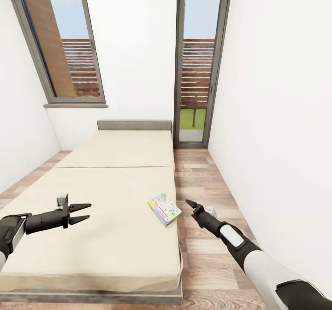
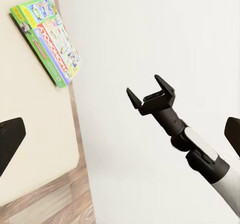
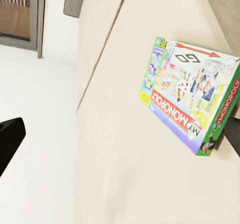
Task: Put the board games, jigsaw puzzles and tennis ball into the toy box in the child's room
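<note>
A green-edged board game [image 1: 164,210] lies flat on the beige bed [image 1: 110,181], close to the mattress's right edge at the near end. My right gripper [image 1: 190,205] hovers open just to the right of it, over the floor beside the bed. The right wrist view looks straight at the game's printed cover [image 3: 192,96]. Over the near left part of the mattress my left gripper [image 1: 87,211] is open and holds nothing; it points toward the game [image 2: 47,39] and the right gripper [image 2: 151,93]. The table, toy box, jigsaw puzzles and tennis ball are out of view.
A narrow strip of wooden floor [image 1: 203,254] runs between the bed and the white right wall [image 1: 276,139]. A glass door [image 1: 196,70] stands at the far end, a window [image 1: 60,43] at the back left. The grey headboard [image 1: 133,125] is against the far wall.
</note>
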Controlling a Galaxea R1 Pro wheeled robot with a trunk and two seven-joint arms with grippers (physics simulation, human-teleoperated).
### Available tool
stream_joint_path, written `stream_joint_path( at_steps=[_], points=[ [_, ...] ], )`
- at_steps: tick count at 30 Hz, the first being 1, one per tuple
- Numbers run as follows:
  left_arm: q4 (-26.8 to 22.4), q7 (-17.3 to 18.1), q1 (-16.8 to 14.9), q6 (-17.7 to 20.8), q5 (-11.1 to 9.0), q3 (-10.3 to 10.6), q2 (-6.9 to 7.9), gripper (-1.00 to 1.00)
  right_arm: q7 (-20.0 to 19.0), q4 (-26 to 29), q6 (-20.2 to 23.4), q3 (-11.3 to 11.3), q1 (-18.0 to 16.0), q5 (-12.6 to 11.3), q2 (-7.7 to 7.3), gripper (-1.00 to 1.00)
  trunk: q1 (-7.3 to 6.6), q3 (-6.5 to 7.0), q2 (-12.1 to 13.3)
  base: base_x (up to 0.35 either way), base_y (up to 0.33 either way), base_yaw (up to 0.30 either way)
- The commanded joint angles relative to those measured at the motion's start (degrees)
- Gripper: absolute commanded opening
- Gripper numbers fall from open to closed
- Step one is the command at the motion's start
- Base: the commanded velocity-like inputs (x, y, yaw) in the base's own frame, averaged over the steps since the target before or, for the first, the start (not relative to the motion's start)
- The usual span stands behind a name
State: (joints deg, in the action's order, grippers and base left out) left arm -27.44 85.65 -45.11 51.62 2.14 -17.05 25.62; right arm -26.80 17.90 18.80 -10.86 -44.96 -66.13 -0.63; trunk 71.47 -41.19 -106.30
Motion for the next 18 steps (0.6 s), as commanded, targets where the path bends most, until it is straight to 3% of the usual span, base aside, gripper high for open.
stream_joint_path(
  at_steps=[1, 8, 18],
  points=[
    [-0.03, 0.50, -0.05, 0.65, 0.20, -0.15, -0.05, 1.00, -0.12, -0.11, 0.23, -0.16, -0.04, -1.49, -0.05, 1.00, 0.22, -0.24, -0.44, 0.000, 0.000, 0.000],
    [-0.07, 0.79, -0.07, 0.82, 0.15, -0.18, -0.35, 1.00, -0.44, -2.72, 0.19, -0.05, 0.03, -3.52, -0.36, 1.00, 1.76, -1.50, -3.25, 0.000, 0.000, 0.000],
    [-0.07, 0.91, -0.07, 0.77, 0.00, -0.18, -0.49, 1.00, -2.02, -3.84, 0.10, 0.03, 0.28, -4.00, -0.11, 1.00, 3.95, -3.29, -7.26, 0.000, 0.000, 0.000]
  ],
)
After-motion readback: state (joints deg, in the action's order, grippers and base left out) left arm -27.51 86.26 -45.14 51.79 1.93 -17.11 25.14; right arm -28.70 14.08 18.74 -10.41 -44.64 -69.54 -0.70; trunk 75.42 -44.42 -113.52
